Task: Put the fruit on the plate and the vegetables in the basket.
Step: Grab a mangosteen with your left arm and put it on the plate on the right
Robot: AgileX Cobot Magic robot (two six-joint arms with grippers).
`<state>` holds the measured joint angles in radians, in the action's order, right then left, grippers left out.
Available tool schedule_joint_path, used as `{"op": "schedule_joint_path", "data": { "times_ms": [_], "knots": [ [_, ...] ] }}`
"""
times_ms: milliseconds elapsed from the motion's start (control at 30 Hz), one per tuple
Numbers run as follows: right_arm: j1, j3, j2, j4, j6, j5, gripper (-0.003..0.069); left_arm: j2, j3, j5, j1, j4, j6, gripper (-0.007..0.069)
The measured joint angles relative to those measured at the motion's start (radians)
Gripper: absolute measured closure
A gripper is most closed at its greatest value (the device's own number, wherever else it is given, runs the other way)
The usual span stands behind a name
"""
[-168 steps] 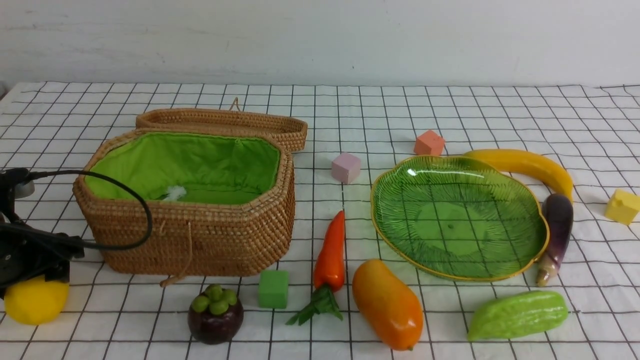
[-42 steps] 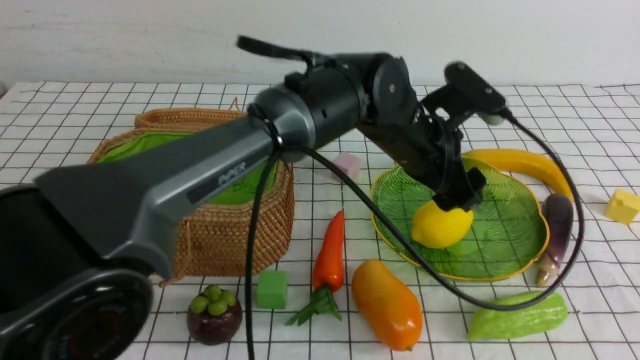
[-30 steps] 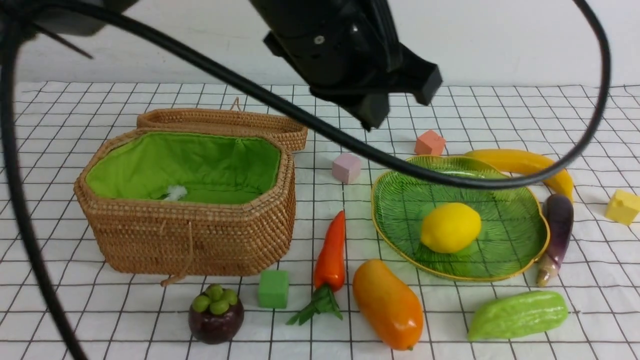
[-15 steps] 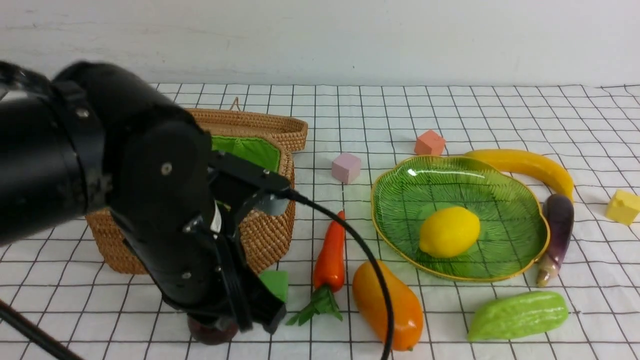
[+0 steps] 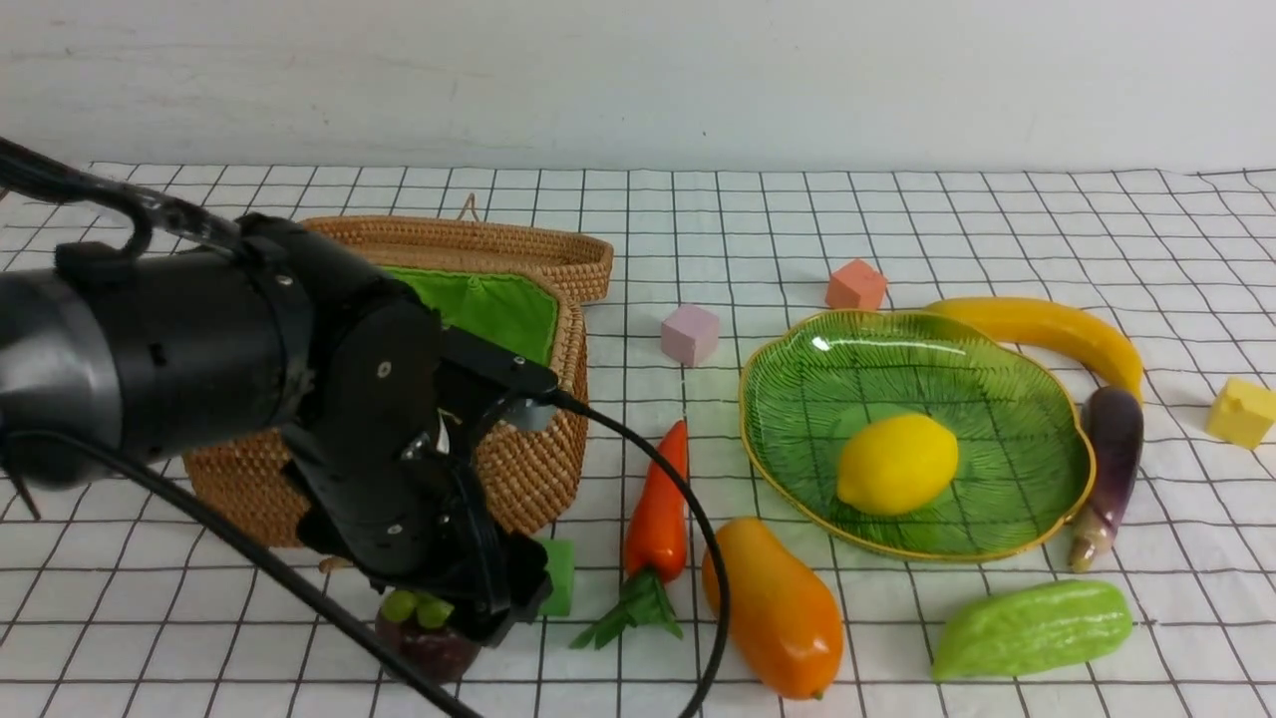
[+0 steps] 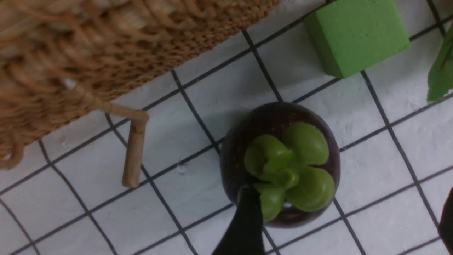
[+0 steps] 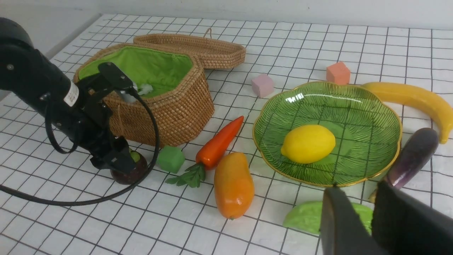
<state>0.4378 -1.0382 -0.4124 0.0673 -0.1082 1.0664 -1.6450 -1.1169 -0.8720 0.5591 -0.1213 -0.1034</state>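
Fruit. The lemon [image 5: 897,464] lies in the middle of the plate [image 5: 997,389]; it is the only item on it. The banana [image 5: 1047,327] lies on the worktop [image 5: 897,219] along the plate's far right rim. The mango [image 5: 778,608] lies near the front edge, just left of the plate's front rim. The mangosteen [image 5: 431,646] stands cap up in front of the basket [image 5: 528,469], on the left.

Vegetables. None is in the basket. The carrot [image 5: 658,509] lies between basket and plate, leaves toward the front, close beside the mango. The eggplant [image 5: 1109,449] lies along the plate's right rim, just below the banana's end. The gourd [image 5: 1032,626] lies in front of the plate, on the right.

Basket. The lid [image 5: 518,249] is thrown back behind it and the green lining is exposed.

Left hand [image 6: 347,207]. It hangs directly over the mangosteen with its fingers spread wide and nothing gripped. In the wrist view one fingertip [image 6: 247,209] overlaps the green cap; contact cannot be confirmed. The arm hides most of the basket's front wall in the front view.

Right hand [image 7: 358,187]. It is raised at the right, outside the front view. Its fingers stand a narrow gap apart and hold nothing.

Other items. A green cube [image 6: 354,33] sits just beside the mangosteen.
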Motion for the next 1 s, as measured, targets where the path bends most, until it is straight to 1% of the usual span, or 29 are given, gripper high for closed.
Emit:
{"op": "schedule_joint_path", "data": {
  "times_ms": [100,200,367,433,733,833,1000],
  "knots": [
    [0.0,0.0,0.0,0.0,0.0,0.0,0.0484,-0.044,0.0,0.007,0.0,-0.033,-0.016,-0.0032],
    [0.0,0.0,0.0,0.0,0.0,0.0,0.0484,-0.084,0.0,0.004,0.0,-0.041,-0.026,-0.0004],
    [0.0,0.0,0.0,0.0,0.0,0.0,0.0484,-0.124,0.0,-0.02,0.0,-0.036,-0.029,0.0101],
    [0.0,0.0,0.0,0.0,0.0,0.001,0.0484,-0.125,-0.001,-0.019,0.0,-0.036,-0.029,0.0114],
    [0.0,0.0,0.0,0.0,0.019,0.001,0.0482,-0.125,-0.002,-0.025,0.0,-0.036,-0.029,0.0114],
    [0.0,0.0,0.0,0.0,0.021,0.001,0.048,-0.108,-0.002,-0.053,0.0,-0.015,-0.029,0.0114],
    [0.0,0.0,0.0,0.0,0.022,0.0,0.0479,-0.007,-0.001,-0.107,0.0,0.034,-0.029,0.0114]
  ]
}}
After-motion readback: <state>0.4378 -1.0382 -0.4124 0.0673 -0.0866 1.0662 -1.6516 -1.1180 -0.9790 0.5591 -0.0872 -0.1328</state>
